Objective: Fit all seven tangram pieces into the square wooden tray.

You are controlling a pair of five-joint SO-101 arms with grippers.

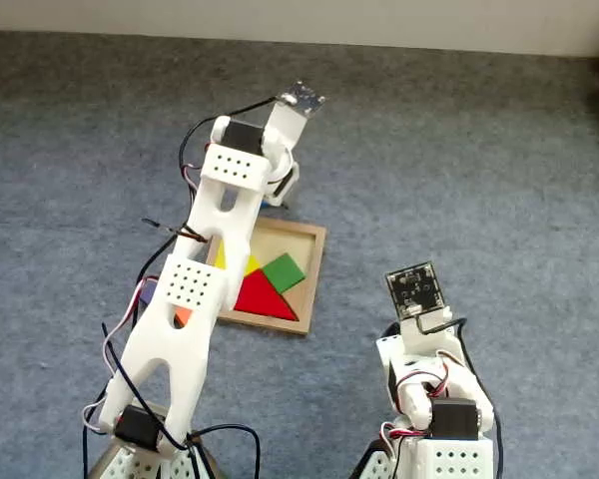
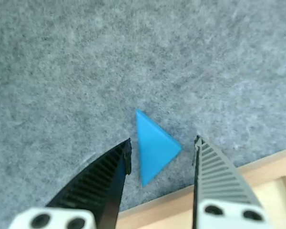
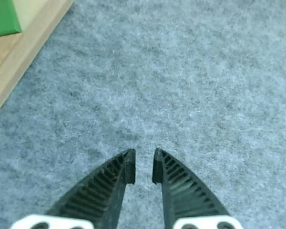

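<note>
1. While the right gripper (image 3: 143, 167) hangs low over the carpet (image 3: 205, 71) on the near side of the tray (image 1: 315, 274), off the tray corner closest to that arm's base, its fingers sit almost together. Only a thin slit shows between them, and they hold nothing.
2. Inside the tray lie a green square (image 1: 284, 272), a red triangle (image 1: 260, 296) and a yellow piece (image 1: 250, 264). Bare wood shows along the tray's far side, so the task looks only partly done.
3. Past the tray's far rim, the left arm reaches right across the tray, and the left gripper (image 2: 162, 141) has its fingers partly open with nothing clamped.
4. Between those fingers the blue triangle (image 2: 151, 148) lies flat on the carpet, just outside the tray's far rim with a sliver of carpet between the two.
5. The triangle's long edge runs away from the tray's rim, roughly in line with the fingers. That edge faces the dark finger (image 2: 109, 171), and the opposite corner points at the grey finger (image 2: 214, 167).
6. Whether the tips are down at the carpet's level cannot be told.
7. As a judgement, the left arm is far nearer this piece than the right. Closing would press a flat edge on one side and a bare corner on the other, so the triangle may swivel. Once gripped, it needs lifting back over the rim to the tray's bare wood.
</note>
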